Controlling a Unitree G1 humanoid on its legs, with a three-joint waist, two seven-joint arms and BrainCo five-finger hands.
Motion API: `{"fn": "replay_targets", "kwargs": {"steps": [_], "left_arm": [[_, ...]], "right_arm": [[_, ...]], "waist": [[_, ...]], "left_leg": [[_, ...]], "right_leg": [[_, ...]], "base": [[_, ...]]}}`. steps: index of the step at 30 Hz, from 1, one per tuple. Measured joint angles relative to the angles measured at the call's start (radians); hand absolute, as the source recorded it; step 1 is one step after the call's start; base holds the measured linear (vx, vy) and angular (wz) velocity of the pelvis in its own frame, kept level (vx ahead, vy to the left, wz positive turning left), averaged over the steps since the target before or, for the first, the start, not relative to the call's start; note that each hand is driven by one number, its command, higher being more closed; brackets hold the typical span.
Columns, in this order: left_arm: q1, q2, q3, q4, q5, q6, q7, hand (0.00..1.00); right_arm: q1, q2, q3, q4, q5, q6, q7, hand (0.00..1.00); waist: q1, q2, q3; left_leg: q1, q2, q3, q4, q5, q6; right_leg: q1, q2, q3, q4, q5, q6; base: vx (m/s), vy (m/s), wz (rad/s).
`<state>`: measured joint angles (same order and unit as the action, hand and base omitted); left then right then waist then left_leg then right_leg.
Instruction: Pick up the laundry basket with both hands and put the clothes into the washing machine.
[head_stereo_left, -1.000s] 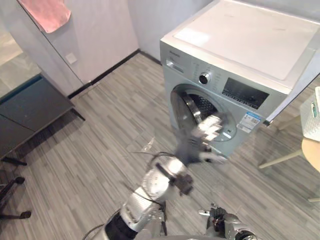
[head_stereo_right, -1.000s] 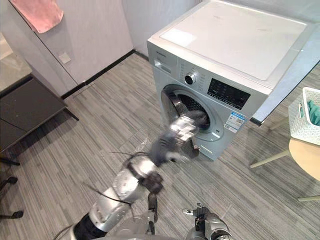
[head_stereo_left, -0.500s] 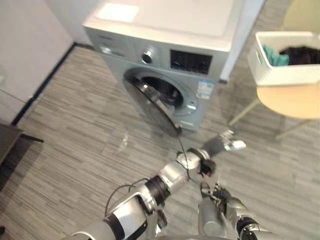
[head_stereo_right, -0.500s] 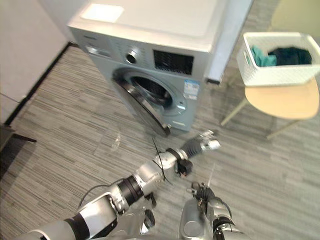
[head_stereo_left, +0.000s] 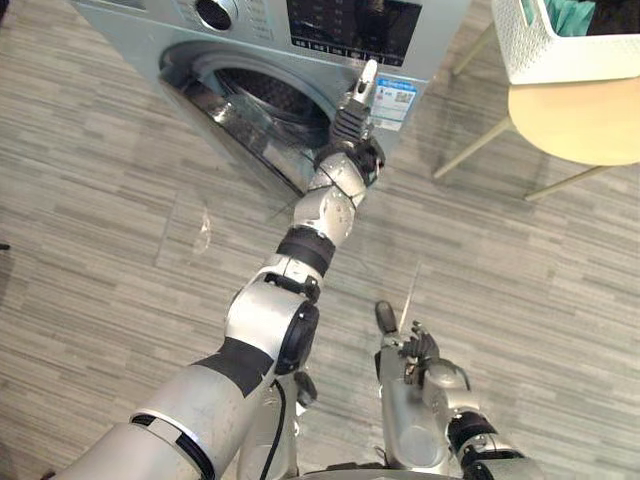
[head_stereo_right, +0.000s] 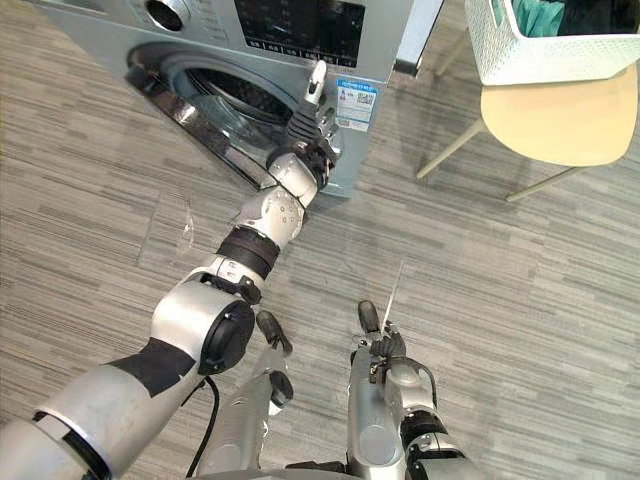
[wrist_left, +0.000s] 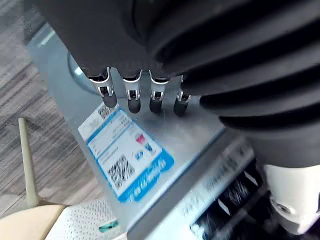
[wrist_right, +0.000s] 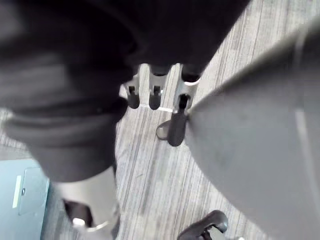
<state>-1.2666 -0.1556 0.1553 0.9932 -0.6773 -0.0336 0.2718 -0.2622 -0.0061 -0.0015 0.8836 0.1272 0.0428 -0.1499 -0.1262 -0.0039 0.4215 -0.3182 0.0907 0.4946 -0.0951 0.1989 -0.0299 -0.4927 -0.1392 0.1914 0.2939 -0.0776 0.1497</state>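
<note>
Left fingers (head_stereo_left: 367, 78) by washer (head_stereo_left: 335, 20) — basket (head_stereo_left: 570, 62) apart

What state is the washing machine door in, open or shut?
Open: the door stands swung out from the washing machine, baring the dark drum.

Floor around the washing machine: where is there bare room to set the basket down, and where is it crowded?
Bare floor lies wide left of the open door, and also between the washing machine and the stool. Crowded: before the drum opening, where the door and the left hand stand; the stool seat, taken by the basket.
</note>
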Motion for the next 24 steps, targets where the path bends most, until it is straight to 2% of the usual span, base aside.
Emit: {"fn": "replay_targets", "kwargs": {"steps": [5, 11, 19, 22, 24], "left_arm": [[-0.004, 0.001, 0.122, 0.068, -0.009, -0.008, 0.061, 0.00], [0.003, 0.000, 0.206, 0.116, 0.035, 0.009, 0.119, 0.00], [0.091, 0.012, 0.292, 0.149, 0.260, 0.040, 0.263, 0.00], [0.145, 0.026, 0.364, 0.153, 0.249, 0.044, 0.294, 0.00], [0.178, 0.056, 0.394, 0.154, 0.186, 0.042, 0.287, 0.00]], "right_arm": [[-0.032, 0.048, 0.080, -0.004, 0.030, -0.024, -0.023, 0.00], [-0.063, 0.078, 0.136, 0.006, 0.072, -0.043, -0.045, 0.00], [-0.080, 0.076, 0.210, 0.024, 0.079, -0.080, -0.096, 0.00], [-0.083, 0.074, 0.218, 0.049, 0.079, -0.077, -0.109, 0.00], [-0.084, 0.074, 0.218, 0.067, 0.079, -0.074, -0.108, 0.00]], "waist": [[0.003, -0.006, 0.018], [0.004, -0.016, 0.023], [0.003, -0.038, 0.031], [0.004, -0.038, 0.031], [0.010, -0.037, 0.030]], "left_leg": [[0.000, 0.002, 0.002, 0.000, 0.000, 0.000], [0.009, 0.006, 0.001, 0.000, -0.006, -0.006], [0.016, 0.028, 0.007, -0.002, -0.011, -0.010], [0.015, 0.032, 0.001, -0.001, -0.007, -0.006], [0.016, 0.032, -0.007, 0.000, -0.007, -0.006]], "right_leg": [[0.002, 0.000, -0.002, -0.006, 0.002, -0.003], [0.021, 0.001, -0.006, -0.026, 0.011, -0.010], [0.037, 0.022, -0.008, -0.061, 0.031, -0.016], [0.039, 0.023, -0.018, -0.060, 0.031, -0.016], [0.041, 0.022, -0.033, -0.050, 0.031, -0.016]], "base": [[0.09, -0.007, -0.02], [0.04, 0.004, 0.00], [0.02, -0.016, -0.07], [0.08, -0.021, 0.04], [0.08, -0.007, 0.11]]}}
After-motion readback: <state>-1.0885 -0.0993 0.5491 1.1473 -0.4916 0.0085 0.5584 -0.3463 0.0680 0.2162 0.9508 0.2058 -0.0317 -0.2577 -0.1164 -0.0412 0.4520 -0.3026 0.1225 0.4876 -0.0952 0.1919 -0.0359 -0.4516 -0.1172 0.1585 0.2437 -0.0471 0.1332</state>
